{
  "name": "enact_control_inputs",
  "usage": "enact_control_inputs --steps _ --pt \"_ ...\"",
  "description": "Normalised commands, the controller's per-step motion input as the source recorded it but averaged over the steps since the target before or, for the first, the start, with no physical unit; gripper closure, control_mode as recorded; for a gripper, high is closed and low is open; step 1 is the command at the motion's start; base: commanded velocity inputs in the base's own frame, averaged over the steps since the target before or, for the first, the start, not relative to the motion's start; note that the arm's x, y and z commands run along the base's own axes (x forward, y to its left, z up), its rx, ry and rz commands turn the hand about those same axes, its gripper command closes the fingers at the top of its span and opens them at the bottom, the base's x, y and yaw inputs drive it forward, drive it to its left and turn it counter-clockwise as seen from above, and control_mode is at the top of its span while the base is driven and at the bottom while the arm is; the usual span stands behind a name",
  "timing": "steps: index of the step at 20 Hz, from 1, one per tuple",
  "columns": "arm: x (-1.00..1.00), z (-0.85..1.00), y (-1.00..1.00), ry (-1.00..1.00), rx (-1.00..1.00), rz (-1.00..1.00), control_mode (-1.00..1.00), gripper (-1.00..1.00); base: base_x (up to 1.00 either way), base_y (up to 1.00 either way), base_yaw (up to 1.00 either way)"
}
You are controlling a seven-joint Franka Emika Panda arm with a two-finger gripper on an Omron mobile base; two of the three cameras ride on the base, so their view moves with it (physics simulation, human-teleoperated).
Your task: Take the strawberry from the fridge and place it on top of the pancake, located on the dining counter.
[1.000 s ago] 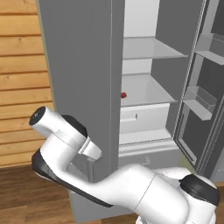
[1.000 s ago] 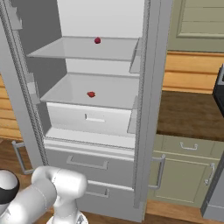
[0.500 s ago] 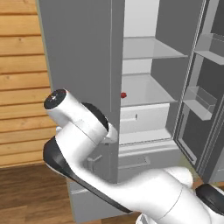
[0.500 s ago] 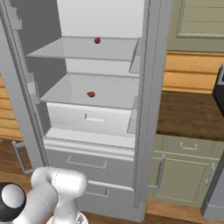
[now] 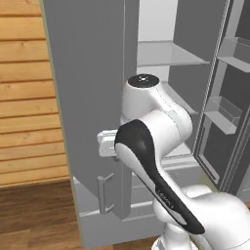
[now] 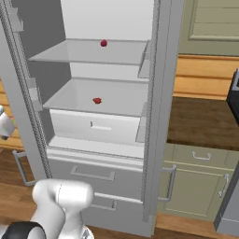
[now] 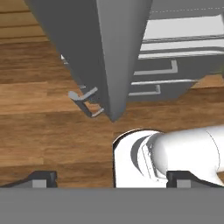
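The white Franka arm with dark joints (image 5: 156, 161) rises folded from the lower right of the left base view, its rounded wrist joint uppermost. The two-finger gripper with small dark tips (image 7: 111, 178) points downward, its tips (image 7: 42, 178) spread wide apart, nothing between them.

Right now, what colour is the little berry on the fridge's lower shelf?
Dark red; the strawberry shows best in the right base view.
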Motion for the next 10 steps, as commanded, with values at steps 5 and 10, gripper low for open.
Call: enact_control_inputs --steps 5,10 --pt "0.28 -0.01 -0.85 -0.07 0.49 0.02 -1.0 -1.0 0.0 0.0 0.0" --pt "0.82 0.41 -0.46 -0.03 0.62 0.08 -1.0 -1.0 0.0 0.0 0.0"
